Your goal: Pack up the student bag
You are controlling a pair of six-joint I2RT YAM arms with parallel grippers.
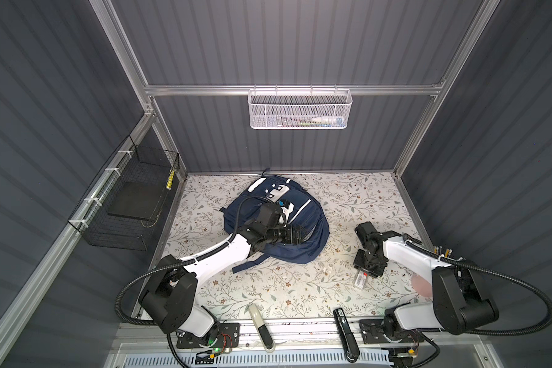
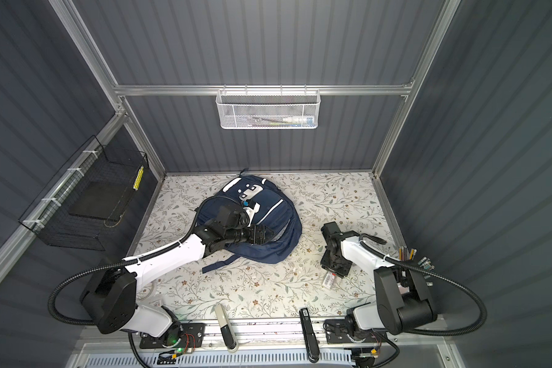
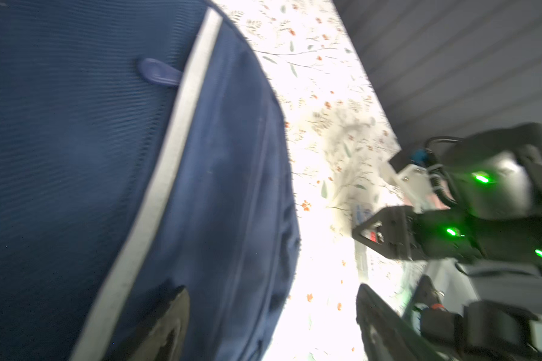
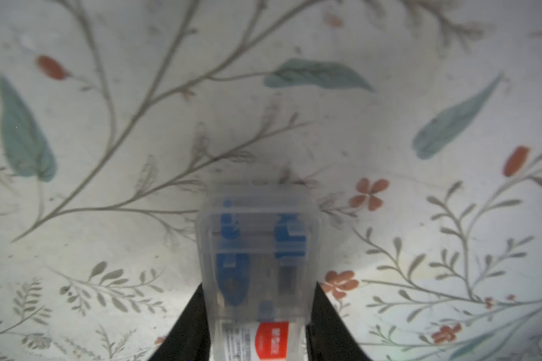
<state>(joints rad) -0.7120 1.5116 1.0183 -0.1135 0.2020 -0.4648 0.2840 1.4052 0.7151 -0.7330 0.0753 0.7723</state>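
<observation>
Attention belongs on the right gripper [image 4: 258, 290], which sits low on the floral-print tabletop [image 1: 284, 286] with its two black fingers [image 4: 188, 328] pressed against either side of a small clear plastic case [image 4: 257, 237] that holds blue pieces and carries a red-and-white label. From where I stand that reads as a grasp on the clear plastic case, though the case looks to be resting on the table rather than lifted. The student bag [image 1: 313, 235], a large navy-blue fabric backpack with white stripes and a white patch, lies flat toward the back middle of the table, well apart from the case. Over the bag's side nearest the case hangs the left gripper [image 1: 304, 234], jaws spread wide and holding nothing, with a navy zip pull [image 3: 158, 73] showing in its wrist view. I cannot make out an opened pocket, so my guess is the bag needs unzipping before anything goes in. To do the pick-up well, I would want the grip square on the case's flat sides, firm but not crushing, since thin plastic can flex or squirt out. Then a straight lift before swinging toward the bag, clear of the left arm.
</observation>
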